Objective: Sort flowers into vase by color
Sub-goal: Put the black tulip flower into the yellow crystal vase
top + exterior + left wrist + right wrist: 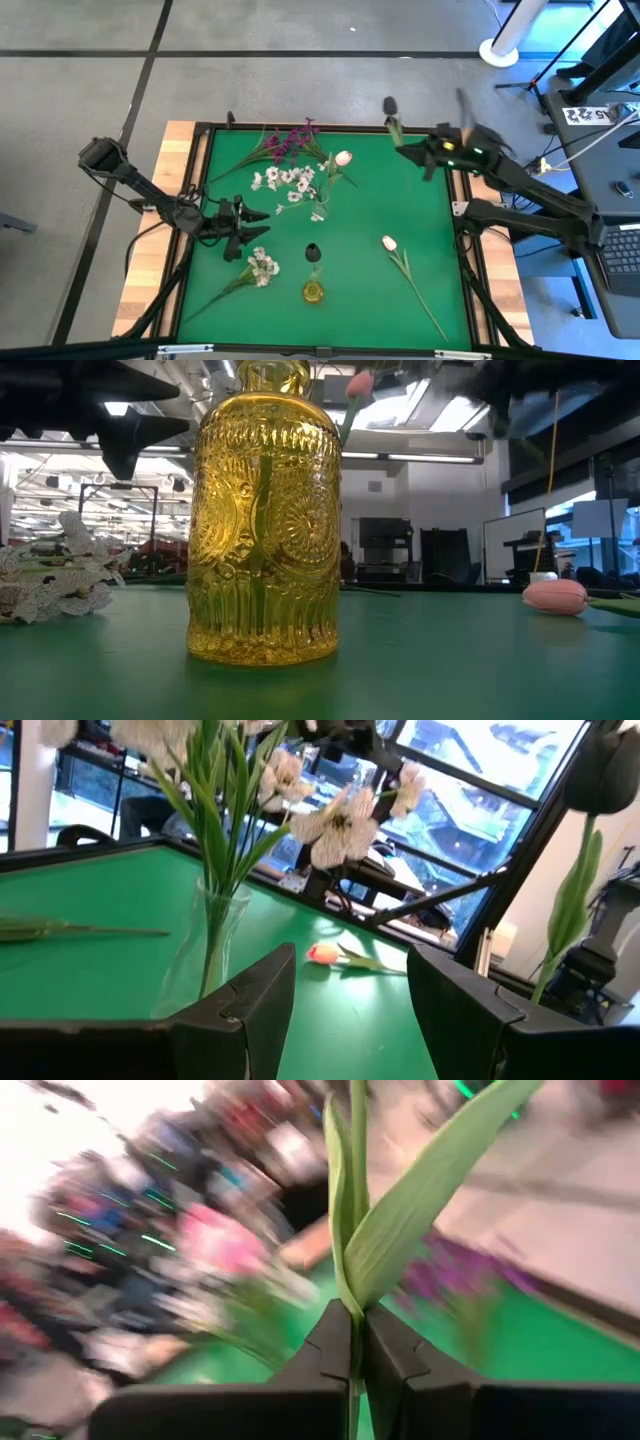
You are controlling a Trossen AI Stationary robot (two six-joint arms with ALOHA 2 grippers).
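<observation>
One ribbed amber glass vase (262,520) stands nearest, beside two white sprigs (262,266) and pink tulips (389,243), the left gripper (350,990) gaping empty, the right gripper (357,1342) clenched on one dark-budded stem (356,1140) beyond.

Embossed yellow glass vase (263,510) on green table (430,240).

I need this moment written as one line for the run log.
right claw: shut on dark-bud flower, lifted at table's far edge | left claw: open, near clear vase | yellow vase: holding a tulip
</observation>
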